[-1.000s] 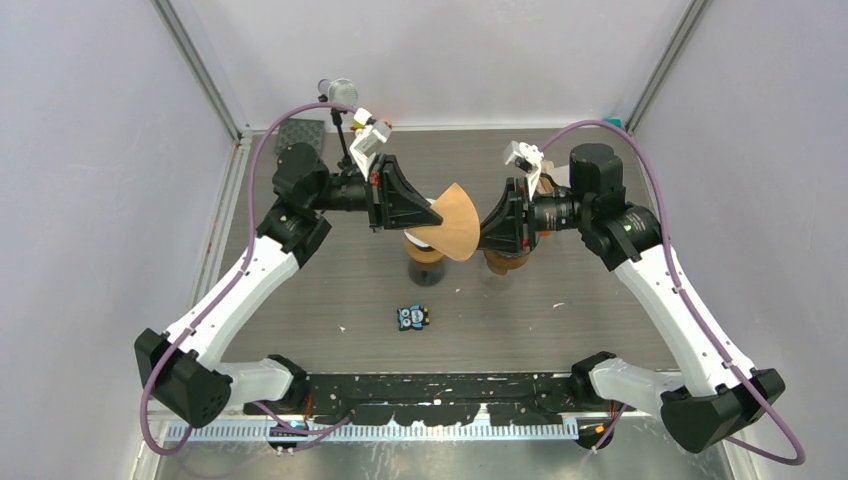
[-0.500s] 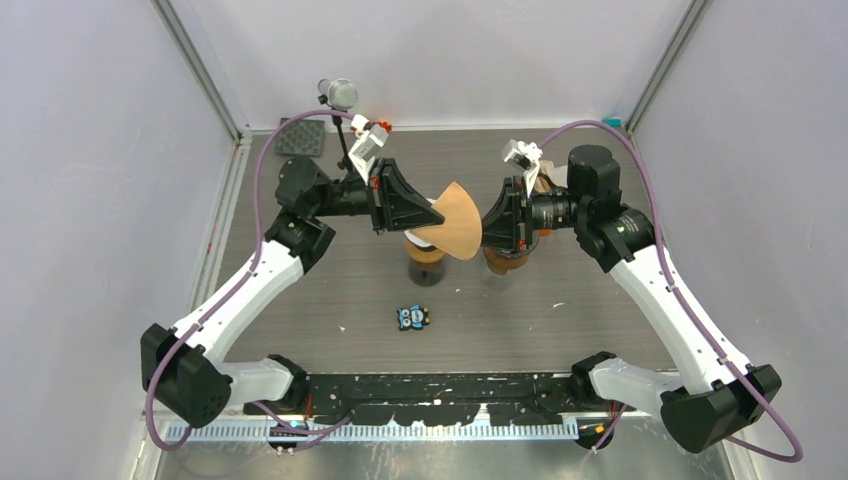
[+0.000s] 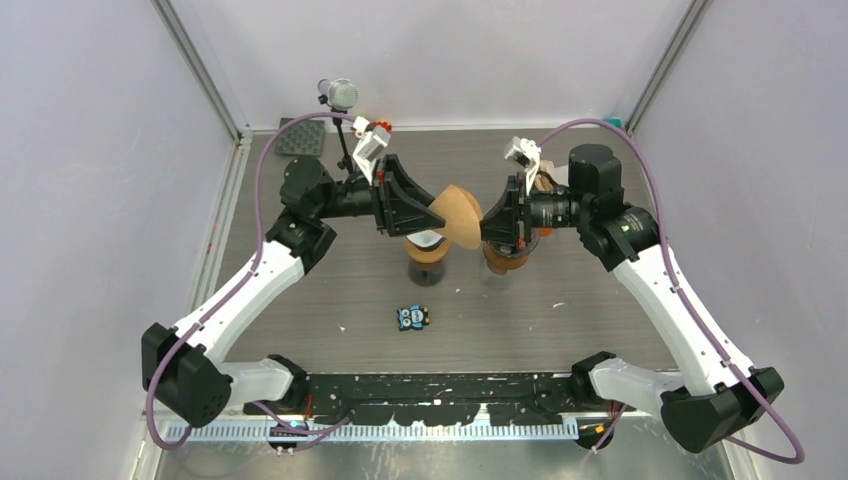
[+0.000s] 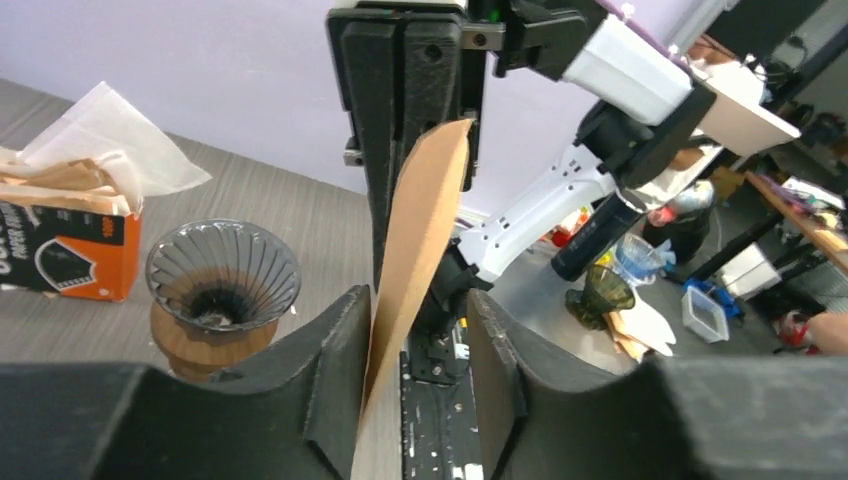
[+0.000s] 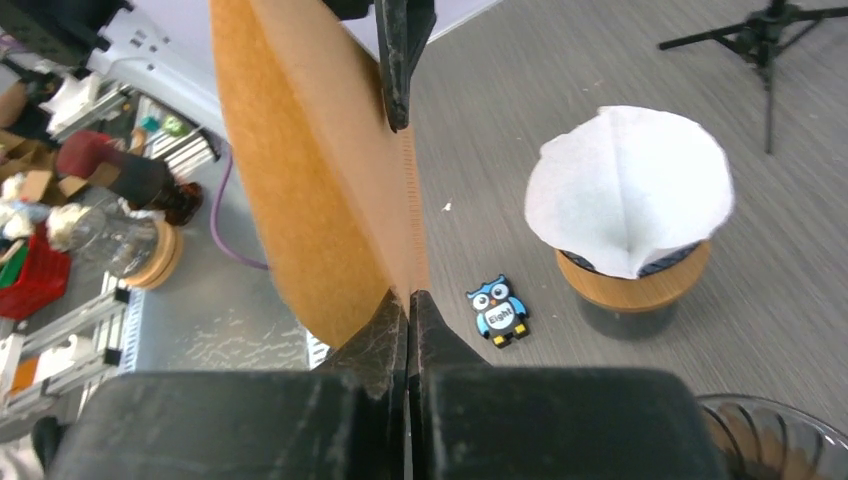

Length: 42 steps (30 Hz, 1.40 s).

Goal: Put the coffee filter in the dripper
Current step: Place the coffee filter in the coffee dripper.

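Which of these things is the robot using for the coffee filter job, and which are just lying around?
For the job: brown paper coffee filter, pinched by the right gripper; empty ribbed glass dripper on a wooden base.
Just lying about: blue owl toy; orange filter box; microphone on a tripod; second dripper holding a white filter.

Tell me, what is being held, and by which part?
The brown coffee filter, pinched at its edge by the right gripper; the left gripper straddles it, grip unclear.

I see a matt brown paper coffee filter (image 3: 460, 215), a glossy ribbed glass dripper (image 4: 222, 275) with a smooth wooden collar, and a matt grey surface (image 3: 600, 310).
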Available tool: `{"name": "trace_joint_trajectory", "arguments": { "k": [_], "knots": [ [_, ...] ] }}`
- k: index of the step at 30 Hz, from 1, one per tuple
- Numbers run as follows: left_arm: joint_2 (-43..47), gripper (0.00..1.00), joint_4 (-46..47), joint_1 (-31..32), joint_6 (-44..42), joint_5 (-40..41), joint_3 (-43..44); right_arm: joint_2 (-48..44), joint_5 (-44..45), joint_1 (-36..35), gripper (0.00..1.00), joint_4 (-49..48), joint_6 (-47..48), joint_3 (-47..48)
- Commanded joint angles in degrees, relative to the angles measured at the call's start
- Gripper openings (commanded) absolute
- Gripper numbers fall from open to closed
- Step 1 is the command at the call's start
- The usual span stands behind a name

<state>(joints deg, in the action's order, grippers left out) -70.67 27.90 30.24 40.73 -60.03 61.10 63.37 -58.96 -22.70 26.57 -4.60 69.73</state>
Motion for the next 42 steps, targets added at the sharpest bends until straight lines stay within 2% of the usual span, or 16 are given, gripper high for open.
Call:
{"name": "trace_joint_trajectory", "arguments": {
  "k": [1,4,8,11,19,25,42],
  "knots": [
    [0.99,0.51,-16.88,-0.31,-10.95,6.80,7.72,-1.69,11.26,-0.02,0.00,6.93,4.12,7.34],
    [-1.12,0.60,-31.78,0.38,-18.23,14.76,14.69,-1.85,21.93,-0.06,0.00,8.91,3.39,10.71],
    [-4.05,0.71,-42.46,2.28,-23.20,25.54,22.58,-1.17,40.43,-0.03,0.00,10.13,0.39,13.33],
    [-6.70,0.78,-47.44,5.06,-25.13,32.86,27.32,-0.47,48.62,-0.58,0.00,10.22,-1.64,13.42],
    [-16.34,0.80,-54.31,12.09,-26.28,44.18,39.10,2.28,60.74,-4.01,0.00,9.21,-3.64,13.94],
    [-22.19,0.80,-57.16,14.88,-23.99,47.38,45.88,3.43,62.04,-4.52,0.00,8.09,-5.16,12.45],
    [-28.86,0.80,-60.02,16.03,-21.83,50.14,54.42,5.51,57.43,-4.54,0.00,6.28,-7.33,9.77]
  ]
}}
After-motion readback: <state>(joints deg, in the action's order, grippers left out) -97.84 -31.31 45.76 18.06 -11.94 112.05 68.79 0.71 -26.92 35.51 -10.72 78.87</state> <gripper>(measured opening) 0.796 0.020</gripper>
